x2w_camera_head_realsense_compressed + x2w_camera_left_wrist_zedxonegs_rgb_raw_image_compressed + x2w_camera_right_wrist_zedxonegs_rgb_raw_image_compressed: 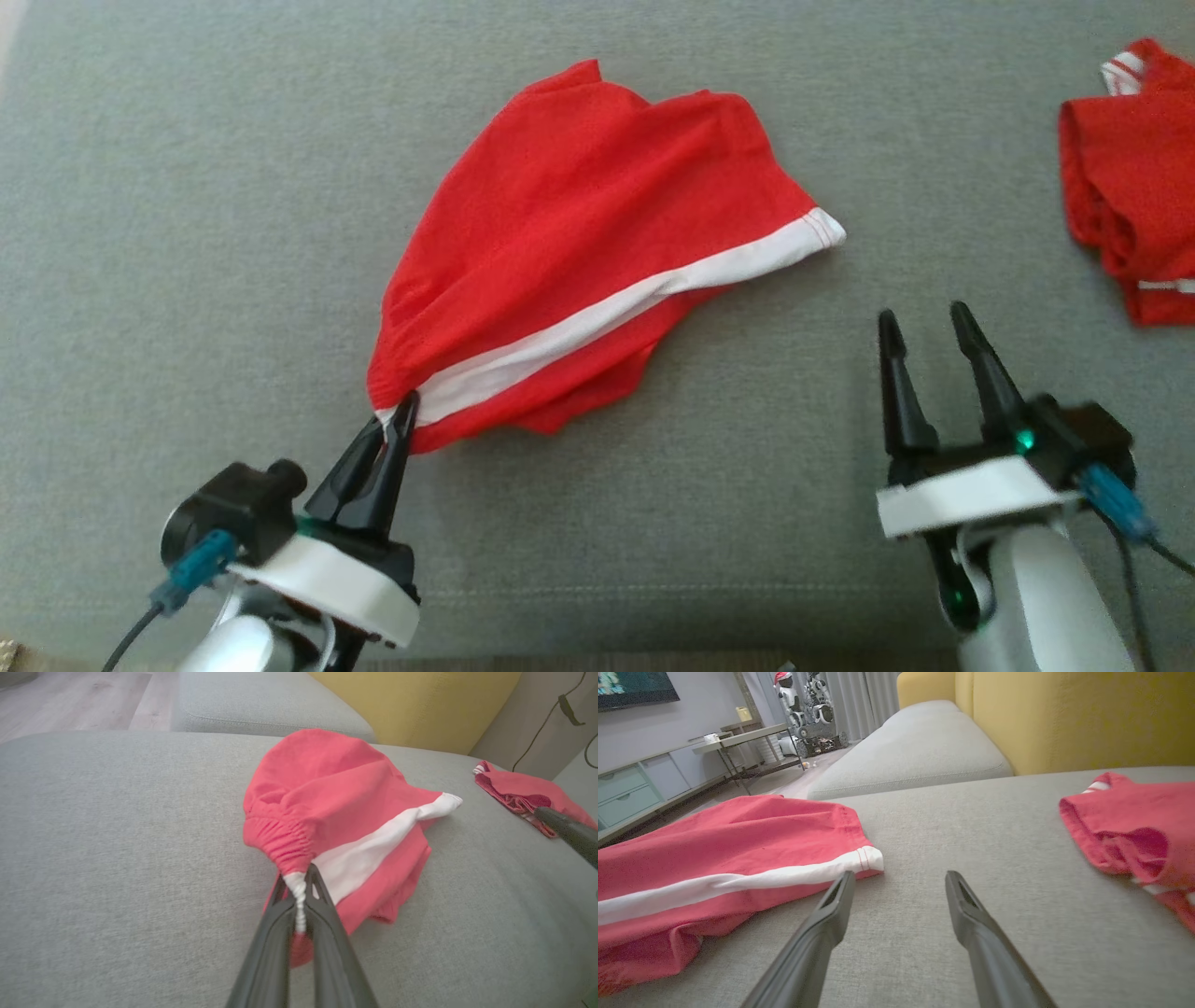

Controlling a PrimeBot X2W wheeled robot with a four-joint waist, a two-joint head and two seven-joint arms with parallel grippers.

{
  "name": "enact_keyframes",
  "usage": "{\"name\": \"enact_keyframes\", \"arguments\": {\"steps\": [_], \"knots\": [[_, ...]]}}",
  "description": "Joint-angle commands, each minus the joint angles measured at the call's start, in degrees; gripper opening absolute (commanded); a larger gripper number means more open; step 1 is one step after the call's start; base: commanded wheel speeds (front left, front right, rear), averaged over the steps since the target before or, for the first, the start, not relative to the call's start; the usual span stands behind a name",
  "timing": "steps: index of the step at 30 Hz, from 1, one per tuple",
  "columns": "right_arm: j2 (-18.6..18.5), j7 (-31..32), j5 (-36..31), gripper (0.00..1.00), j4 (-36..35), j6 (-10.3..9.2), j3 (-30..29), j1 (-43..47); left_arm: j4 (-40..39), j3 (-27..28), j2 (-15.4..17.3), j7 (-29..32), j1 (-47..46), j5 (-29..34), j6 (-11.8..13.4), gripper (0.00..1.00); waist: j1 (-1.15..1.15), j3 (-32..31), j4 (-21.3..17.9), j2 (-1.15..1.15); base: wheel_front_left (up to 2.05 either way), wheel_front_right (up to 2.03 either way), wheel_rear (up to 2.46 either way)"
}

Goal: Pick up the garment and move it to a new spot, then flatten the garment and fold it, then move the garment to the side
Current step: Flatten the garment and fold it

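Roughly in the middle of the grey fabric sofa cushion (187, 187) lies the red cloth garment (597, 233) with a white side stripe (607, 322). It is bunched rather than flat, fanning out from one gathered corner that points toward the cushion's near edge. That corner is the elastic waistband (280, 840), puckered where the stripe ends. The hem end of the stripe reaches toward the cushion's right side.

The left gripper (403, 406) has that waistband corner pinched. Its two dark fingers are pressed together with a thin fold of white and red cloth between them, as the left wrist view shows clearly (299, 877).

The right gripper (924, 317) is spread wide and holds nothing. It sits over bare cushion near the near edge, to the right of the garment and apart from it. In the right wrist view (900, 875) the stripe's hem end lies just beyond its left fingertip, not touching it.

Farther right, toward the cushion's right edge, a second crumpled red garment with white trim (1134, 177) rests well apart from the first. Behind the cushion rises a yellow upholstered backrest (1064, 718), with another grey seat cushion (915, 742) alongside.
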Motion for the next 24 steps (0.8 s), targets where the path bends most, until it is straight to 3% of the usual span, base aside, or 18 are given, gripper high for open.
{"name": "enact_keyframes", "arguments": {"steps": [1, 7, 22, 23, 24], "knots": [[-0.73, -0.29, 0.64, 1.00, 0.75, 0.19, 2.19, -4.10, -0.84, 2.82, 1.72, -1.11, -1.42, -0.59, -0.79, 0.00, 0.00, 0.19, 1.17, 0.00, 0.00, 0.00, 0.00], [-3.61, -0.29, 0.65, 1.00, 8.44, 0.19, 6.42, -9.35, 2.46, 3.99, 1.83, -2.41, -2.88, -0.32, -2.94, 0.00, 0.00, 0.91, 3.17, 0.00, 0.00, 0.00, 0.00], [-3.84, -0.29, 2.21, 1.00, 16.45, 0.19, 11.61, -14.81, 6.04, 6.78, -1.24, -3.09, -3.48, 1.63, -5.22, 0.00, 0.00, 2.47, 5.44, 0.00, 0.00, 0.00, 0.00], [-3.96, -0.29, 2.24, 0.90, 16.79, 0.19, 11.84, -15.01, 6.15, 6.99, -1.39, -3.10, -3.47, 1.86, -5.36, 0.00, 0.00, 2.47, 5.55, 0.00, 0.00, 0.00, 0.00], [-4.06, -0.29, 2.33, 0.53, 17.02, 0.19, 11.95, -15.16, 6.27, 7.18, -1.54, -3.10, -3.45, 2.06, -5.52, 0.00, 0.00, 2.46, 5.63, 0.00, 0.00, 0.00, 0.00]]}}
